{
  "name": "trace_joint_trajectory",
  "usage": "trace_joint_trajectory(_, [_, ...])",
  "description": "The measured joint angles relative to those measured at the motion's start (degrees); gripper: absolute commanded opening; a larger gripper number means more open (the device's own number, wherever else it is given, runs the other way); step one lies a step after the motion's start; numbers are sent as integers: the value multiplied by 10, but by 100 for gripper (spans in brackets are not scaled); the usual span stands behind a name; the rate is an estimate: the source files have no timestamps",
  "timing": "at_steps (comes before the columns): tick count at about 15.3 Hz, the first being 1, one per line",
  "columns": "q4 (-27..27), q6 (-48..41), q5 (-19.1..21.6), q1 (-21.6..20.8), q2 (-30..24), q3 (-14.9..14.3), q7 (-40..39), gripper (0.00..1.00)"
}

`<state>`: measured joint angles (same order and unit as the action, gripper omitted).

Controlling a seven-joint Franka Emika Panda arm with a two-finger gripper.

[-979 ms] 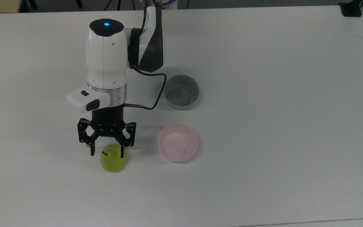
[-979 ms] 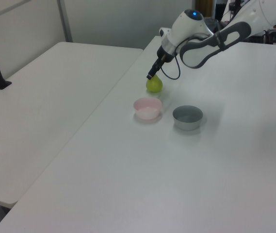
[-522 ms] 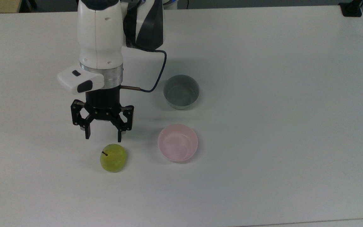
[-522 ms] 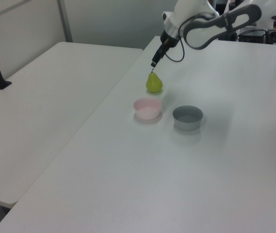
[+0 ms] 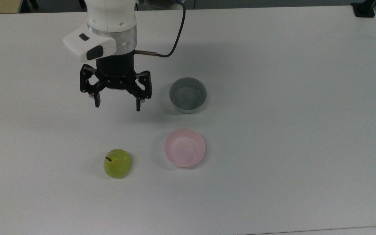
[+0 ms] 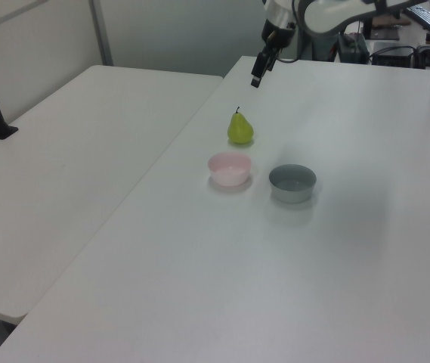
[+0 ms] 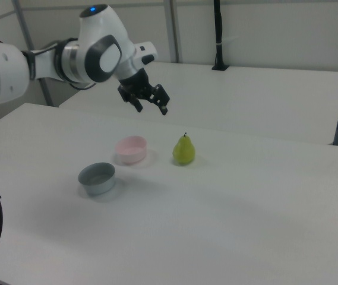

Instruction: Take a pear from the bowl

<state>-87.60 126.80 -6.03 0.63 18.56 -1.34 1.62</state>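
The work surface was a broad white table [image 5: 273,195], matte and bare apart from three small things. A second white table [image 6: 71,151] stood just beside it in the left view, with a narrow seam between the two, and pale wall panels with upright posts closed the room behind. A black clamp [image 5: 364,9] sat at the far corner on the top view's right.

The pear [image 5: 117,163] stood upright on the bare tabletop, stem up, on the top view's left of the pink bowl [image 5: 184,147] and apart from it, not inside it. The grey bowl [image 5: 188,95] stood near the pink one, farther up in the top view. Both bowls held nothing.

The gripper [image 5: 117,106] hung in the air well above the table, its two fingers spread wide with nothing between them, well apart from the pear and level with the grey bowl in the top view. A dark cable [image 5: 175,39] looped from its wrist.

Open tabletop lay on every side of the fruit and bowls, with the widest stretch toward the top view's right edge.

The right view showed the gripper's height over the table and the pear's tapering neck [image 7: 184,149]; the top view showed the fruit as nearly round.
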Motion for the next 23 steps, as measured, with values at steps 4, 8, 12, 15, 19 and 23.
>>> trace_joint_trajectory(4, [0,-106,0,-17,-42,0,0,100])
trace_joint_trajectory(8, [-1,-194,2,-28,-85,0,0,100])
trace_joint_trajectory(12, [-1,-275,12,-43,-126,1,0,100])
trace_joint_trajectory(15, [-3,-321,19,-54,-145,0,1,100])
trace_joint_trajectory(19, [-8,-343,34,-55,-162,-1,1,100])
trace_joint_trajectory(23, [-15,-343,34,-55,-167,-4,1,100])
